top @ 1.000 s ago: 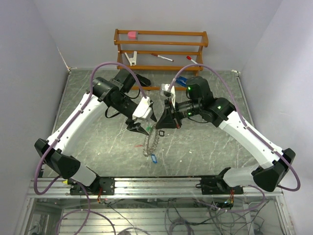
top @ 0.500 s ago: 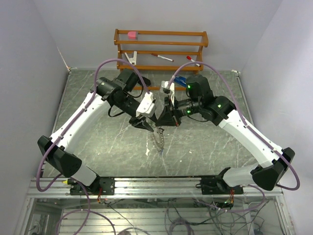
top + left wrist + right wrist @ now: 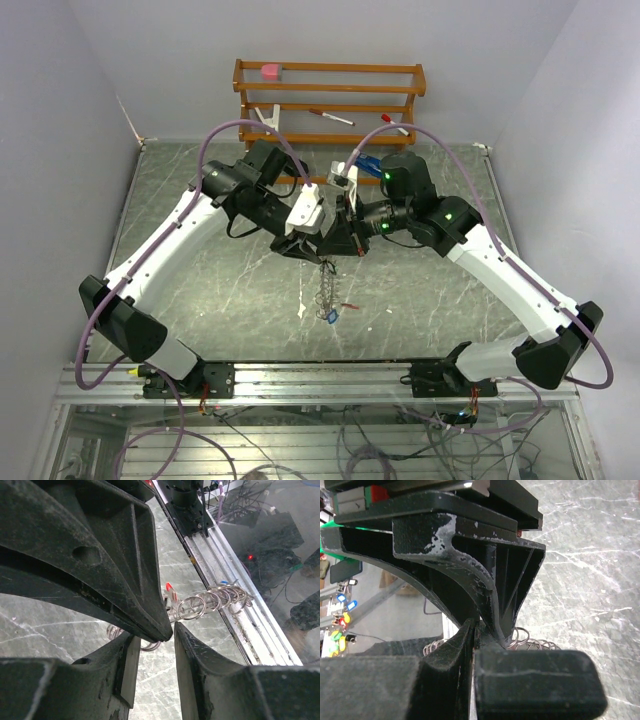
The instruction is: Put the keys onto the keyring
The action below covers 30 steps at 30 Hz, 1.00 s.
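The keyring [image 3: 325, 285] hangs as a string of wire loops below the spot where both grippers meet over the middle of the table. A blue-tagged key [image 3: 329, 316] and a red-tagged key [image 3: 349, 305] dangle at its low end. My right gripper [image 3: 338, 247] [image 3: 476, 640] is shut, and the ring's loops [image 3: 535, 642] come out on both sides of its fingers. My left gripper [image 3: 308, 248] [image 3: 159, 640] faces it tip to tip, jaws a little apart with bare table showing between them. The keyring's loops [image 3: 215, 600] and a red tag [image 3: 170, 591] lie just beyond its fingertips.
A wooden rack [image 3: 330, 100] stands at the back wall, holding a pink block [image 3: 270, 71], a white clip [image 3: 270, 118] and red-capped pens [image 3: 330, 117]. Blue-tagged pieces [image 3: 366, 163] lie in front of it. A small white scrap [image 3: 301, 312] lies near the ring. A metal rail [image 3: 320, 375] runs along the near edge.
My left gripper has moved right to meet the right gripper, and its jaws have narrowed. The keyring, which trailed down to the left, now hangs straight below the grippers.
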### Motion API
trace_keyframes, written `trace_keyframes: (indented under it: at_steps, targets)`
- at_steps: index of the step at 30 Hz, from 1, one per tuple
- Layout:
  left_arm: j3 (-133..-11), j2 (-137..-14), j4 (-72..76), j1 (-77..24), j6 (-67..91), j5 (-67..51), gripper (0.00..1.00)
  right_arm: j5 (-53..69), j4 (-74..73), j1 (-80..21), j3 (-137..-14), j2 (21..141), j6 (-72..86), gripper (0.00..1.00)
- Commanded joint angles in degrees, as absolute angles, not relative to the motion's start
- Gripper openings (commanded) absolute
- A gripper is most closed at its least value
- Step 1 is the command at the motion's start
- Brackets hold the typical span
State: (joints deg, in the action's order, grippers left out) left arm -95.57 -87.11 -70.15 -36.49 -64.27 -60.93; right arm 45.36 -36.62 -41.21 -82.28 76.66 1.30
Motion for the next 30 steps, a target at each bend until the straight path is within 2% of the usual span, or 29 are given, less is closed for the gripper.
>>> trace_keyframes:
  at_steps: [1,9,14,19,23,30]
  targets:
    - [-94.7,-86.6,-67.9,-37.8,-61.9,-63.7,0.41,45.1,-30.0,-41.1,-83.2,75.2,3.4,0.00]
    - [-94.4,-86.4,-66.9,-37.8,-61.0,-63.3,0.35,44.0,-28.1,-41.2,-81.9,73.0,4.2,0.00]
    - [-94.7,-86.0,-64.4,-37.9,-58.2,-63.6,0.34,41.9,-23.5,-41.2,-77.9,69.2,6.1,0.00]
    - [-95.1,-86.5,-60.3,-37.9,-52.2,-64.3,0.45,37.3,-20.0,-41.1,-76.8,65.7,7.1,0.00]
    - [-96.0,-87.3,-57.5,-37.9,-48.9,-66.1,0.47,34.9,-16.8,-41.1,-75.6,63.4,8.2,0.00]
    - [-97.6,-87.8,-53.9,-37.9,-43.7,-65.8,0.39,33.5,-14.9,-41.1,-74.5,62.4,8.9,0.00]
